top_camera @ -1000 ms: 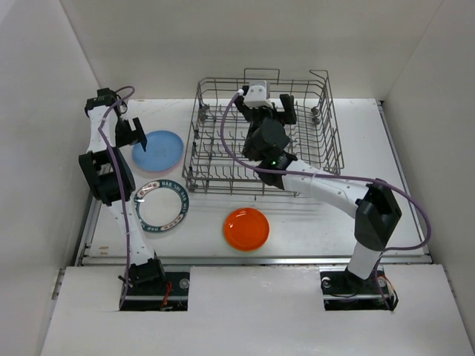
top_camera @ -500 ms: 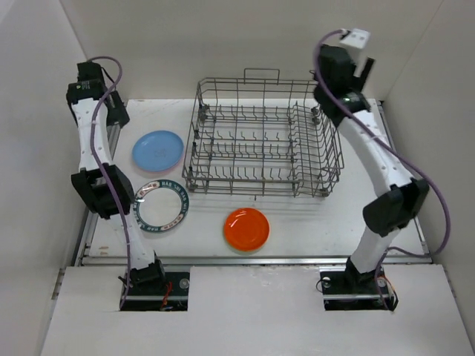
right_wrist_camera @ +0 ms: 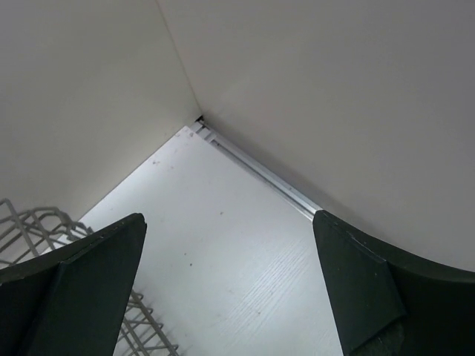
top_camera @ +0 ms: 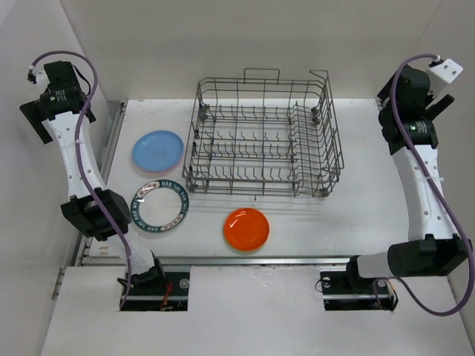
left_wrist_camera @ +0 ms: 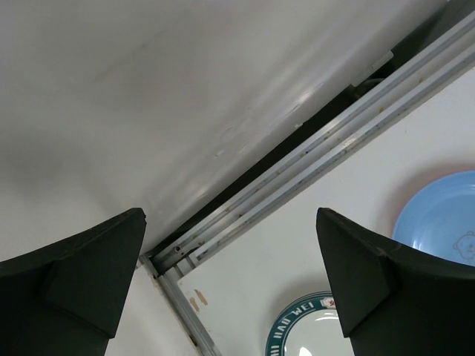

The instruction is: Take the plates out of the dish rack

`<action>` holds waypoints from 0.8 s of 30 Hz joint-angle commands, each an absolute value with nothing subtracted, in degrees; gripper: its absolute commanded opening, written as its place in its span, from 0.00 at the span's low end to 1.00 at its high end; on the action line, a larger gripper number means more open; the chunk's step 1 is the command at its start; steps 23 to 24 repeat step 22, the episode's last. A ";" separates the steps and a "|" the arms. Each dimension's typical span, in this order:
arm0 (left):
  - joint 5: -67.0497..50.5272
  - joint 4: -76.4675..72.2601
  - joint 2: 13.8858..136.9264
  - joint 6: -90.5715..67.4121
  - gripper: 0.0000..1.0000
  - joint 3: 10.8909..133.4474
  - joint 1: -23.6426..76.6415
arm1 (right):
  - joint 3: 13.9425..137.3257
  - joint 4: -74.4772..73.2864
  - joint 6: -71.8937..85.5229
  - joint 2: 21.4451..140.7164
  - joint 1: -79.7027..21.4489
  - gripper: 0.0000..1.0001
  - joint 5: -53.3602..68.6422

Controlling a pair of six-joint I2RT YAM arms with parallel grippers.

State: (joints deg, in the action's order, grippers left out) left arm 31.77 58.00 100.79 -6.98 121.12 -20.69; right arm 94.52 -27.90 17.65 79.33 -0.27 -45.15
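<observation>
**Both grippers spread wide and empty, raised at the side walls**

We see the left gripper (left_wrist_camera: 230, 245) with its jaws fully apart and nothing between its dark fingers (left_wrist_camera: 74, 274). It is raised in the upper left of the overhead frame, close to the left wall (top_camera: 44, 44). Below it in the wrist view runs an aluminium rail (left_wrist_camera: 297, 163) along the table's edge. Beyond that, the blue plate (left_wrist_camera: 441, 219) shows at the right margin and the teal-rimmed plate (left_wrist_camera: 293, 328) at the bottom.

The right gripper (right_wrist_camera: 228, 237) is likewise wide open and holds nothing. It sits high in the upper right of the overhead frame and looks down into the corner where two white walls meet the table (top_camera: 371, 200).

The table is white and boxed in by plain white walls.

The dish rack (top_camera: 328, 126) stands upright in the upper middle, open side up. Its long axis runs left to right across the frame, and its tine rows follow that line. All three plates lie flat on the table outside the rack. The blue one is to the rack's left, the teal-rimmed one is lower left, and the orange plate (top_camera: 246, 228) is below the rack's near side.
</observation>
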 commanded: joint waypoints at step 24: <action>31.38 57.13 99.40 -7.82 0.99 119.18 -20.39 | 91.14 -24.52 23.73 76.73 -0.53 1.00 -43.23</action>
